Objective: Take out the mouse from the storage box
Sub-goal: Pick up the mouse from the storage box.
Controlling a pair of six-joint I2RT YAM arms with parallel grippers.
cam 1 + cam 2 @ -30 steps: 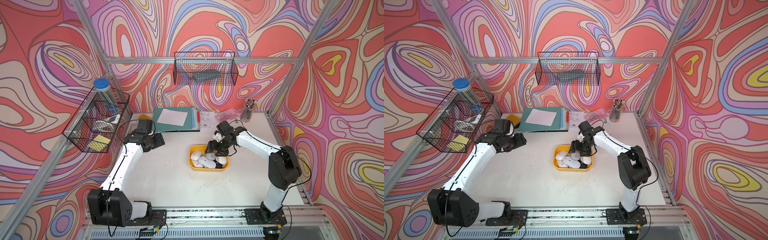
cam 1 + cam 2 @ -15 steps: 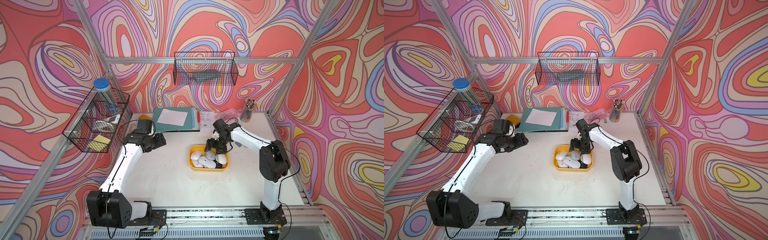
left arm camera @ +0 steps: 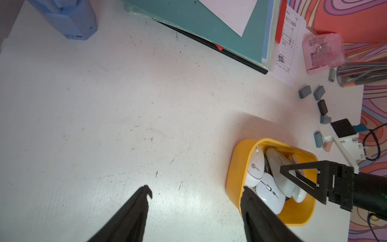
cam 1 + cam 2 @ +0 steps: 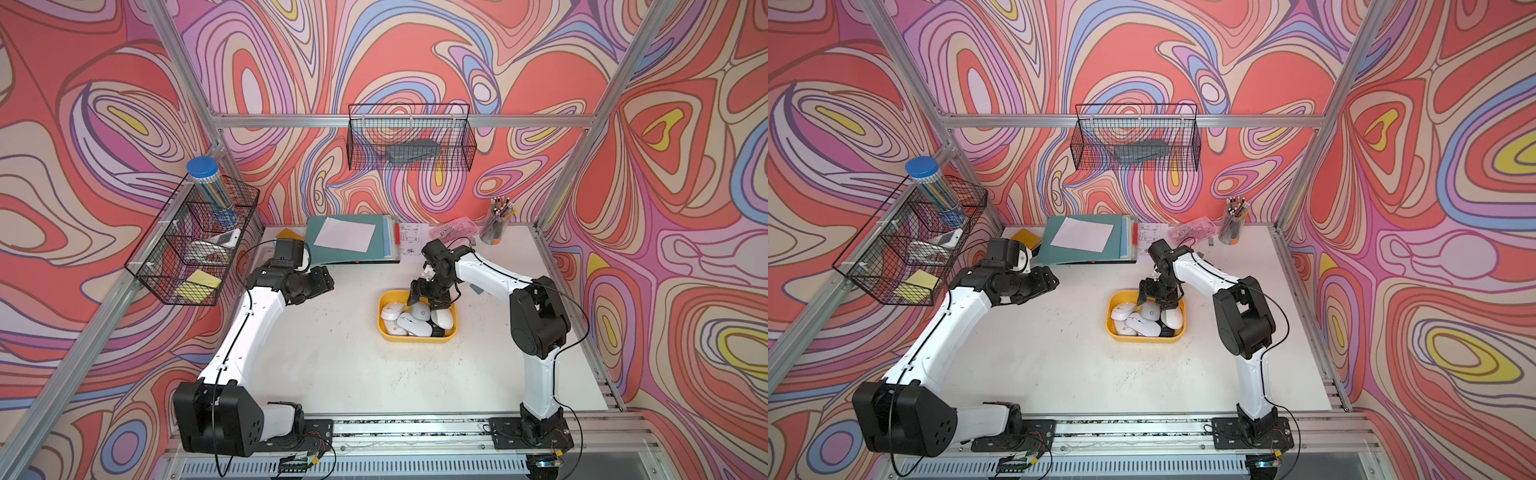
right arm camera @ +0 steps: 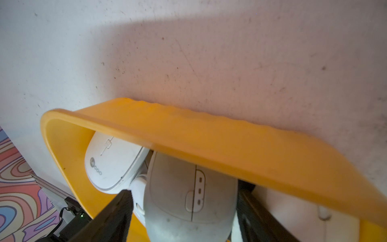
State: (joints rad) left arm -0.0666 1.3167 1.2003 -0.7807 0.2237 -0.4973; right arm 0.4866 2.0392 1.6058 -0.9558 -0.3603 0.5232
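Observation:
The storage box [image 4: 415,338] is a shallow yellow-orange tub on the white table, seen in both top views [image 4: 1144,337], with several white mice piled inside. My right gripper [image 4: 430,300] reaches down into its far side. In the right wrist view its jaws [image 5: 183,191] stand on either side of a greyish-white mouse [image 5: 188,201]. One finger [image 5: 251,209] lies against the mouse and the other finger [image 5: 117,211] stands a little off it. My left gripper [image 4: 326,282] hovers open and empty over bare table [image 3: 195,189], left of the box [image 3: 236,167].
A green folder with a paper sheet [image 4: 353,241], a pink case [image 4: 453,228] and a pencil cup [image 4: 496,226] line the table's back edge. Small grey blocks [image 3: 304,91] lie behind the box. Black wire baskets hang on the left wall [image 4: 191,249] and the back wall [image 4: 409,143].
The right arm's elbow has swung inward and its gripper has shifted slightly left over the box's far side. The left arm has hardly moved.

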